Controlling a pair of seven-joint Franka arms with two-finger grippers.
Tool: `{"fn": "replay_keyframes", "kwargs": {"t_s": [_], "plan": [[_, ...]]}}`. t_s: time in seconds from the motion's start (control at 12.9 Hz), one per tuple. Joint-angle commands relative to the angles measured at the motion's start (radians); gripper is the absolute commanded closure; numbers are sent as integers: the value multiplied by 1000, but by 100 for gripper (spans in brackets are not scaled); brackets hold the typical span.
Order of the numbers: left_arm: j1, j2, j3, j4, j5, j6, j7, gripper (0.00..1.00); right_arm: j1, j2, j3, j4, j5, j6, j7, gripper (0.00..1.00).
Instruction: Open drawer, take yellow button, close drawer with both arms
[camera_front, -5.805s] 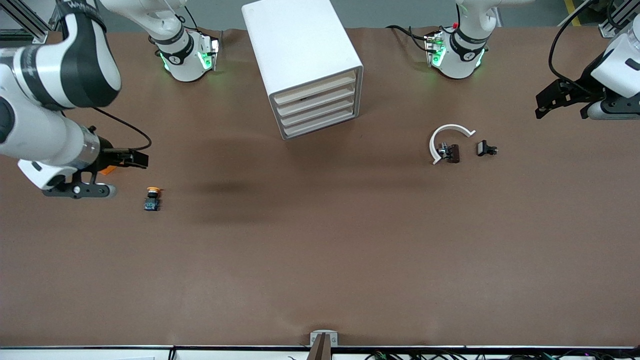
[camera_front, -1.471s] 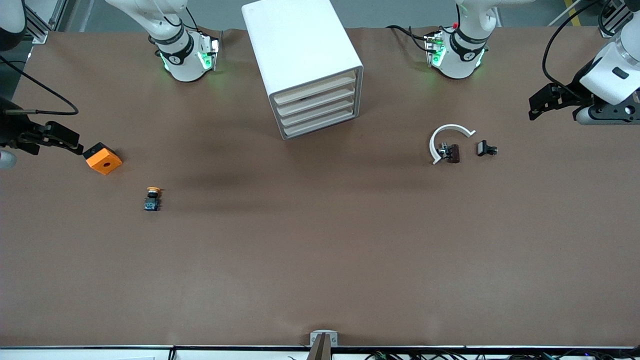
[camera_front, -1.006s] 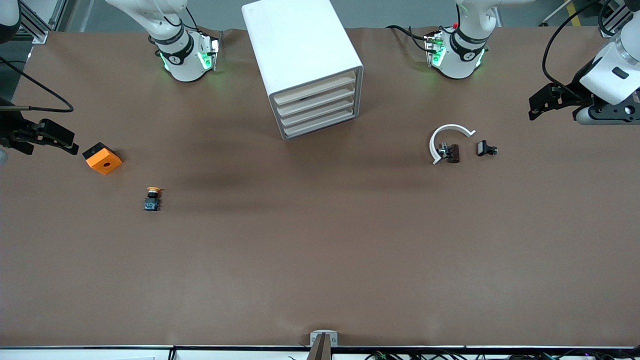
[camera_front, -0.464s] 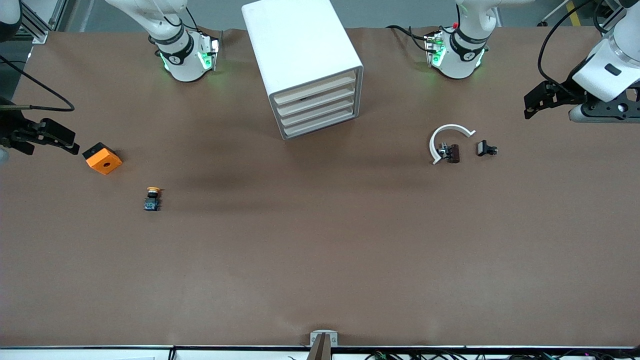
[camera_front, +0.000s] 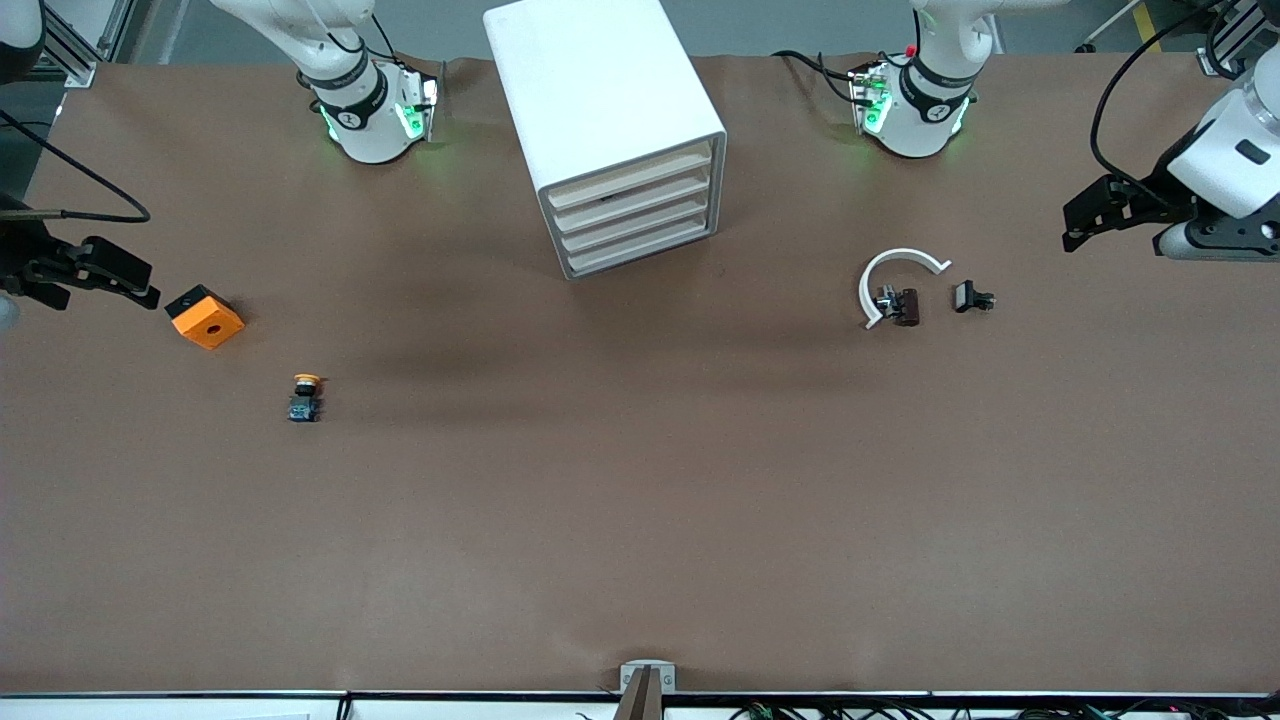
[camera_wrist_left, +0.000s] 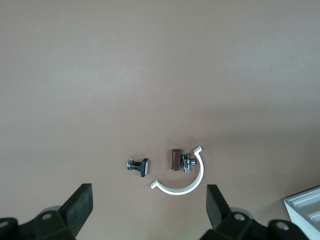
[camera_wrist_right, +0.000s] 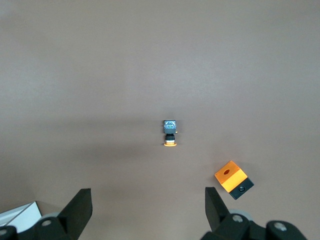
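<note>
The right gripper (camera_front: 125, 277) hangs with its jaws spread wide and nothing between them, over the right arm's end of the table (camera_front: 640, 520), just beside an orange block with a hole (camera_front: 205, 317) that it does not touch. The button (camera_front: 305, 397) lies on its side on the brown surface, nearer to the front camera than that gripper and the block, well apart from both. The left gripper (camera_front: 1085, 212) is likewise wide open and empty, over the left arm's end of the table; near it lie a small black clip part (camera_front: 972, 297), a dark brown part (camera_front: 905, 306) and a white curved piece (camera_front: 893, 276) that arcs around the brown part. Between the two grippers, near the arm bases, stands a white drawer cabinet (camera_front: 610, 130) with all four drawers shut. The tabletop is plain brown; grey floor shows past its edge by the bases.
</note>
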Motion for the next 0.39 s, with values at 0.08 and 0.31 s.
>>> {"fn": "replay_keyframes", "kwargs": {"t_s": [0.08,0.31], "plan": [[7,36,1,47,1,-13,10,0,-8,1,8,10,7,-3,-11,0],[7,49,1,65,3,-13,9,0,-10,1,7,10,5,-3,-11,0]]}}
